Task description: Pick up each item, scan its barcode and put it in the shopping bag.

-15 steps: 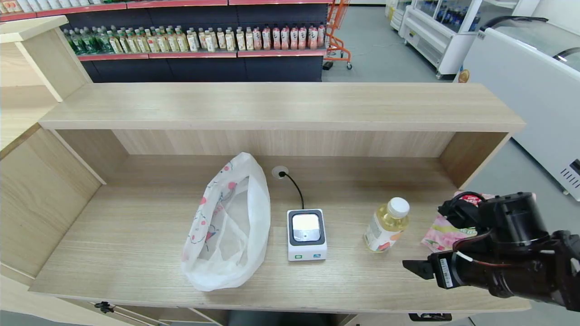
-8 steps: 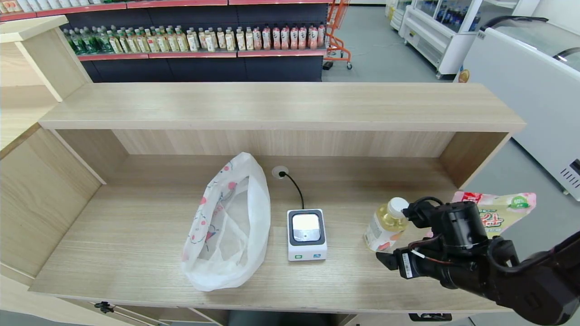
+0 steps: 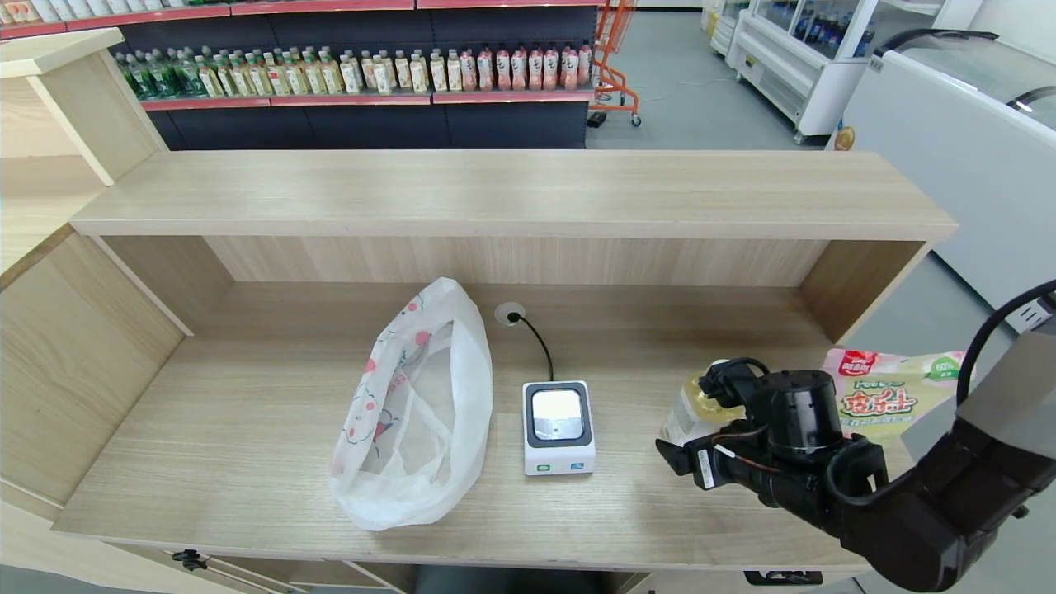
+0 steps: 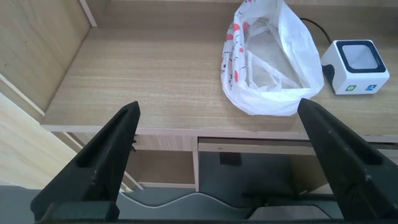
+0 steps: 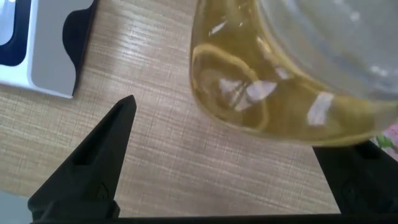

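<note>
On the pale wood-grain worktop [image 3: 247, 429] a crinkled white plastic shopping bag [image 3: 417, 412] lies near the middle, with a boxy white scanner [image 3: 558, 426] beside it. Near the right edge, a clear rounded bottle of yellow drink [image 3: 689, 408] stands between the spread fingers of the right gripper [image 5: 224, 124]. The left gripper [image 4: 219, 104] gapes empty.

Your shopping bag [image 3: 412, 412] is translucent white with a red and pink cartoon print; the scanner [image 3: 558, 426] is white, its pale window framed in dark grey, with small green and blue marks. The bottle [image 3: 685, 412] holds clear yellow liquid, the pouch [image 3: 891, 396] is pink with red lettering, and the counter [image 3: 247, 429] is pale woodgrain.
</note>
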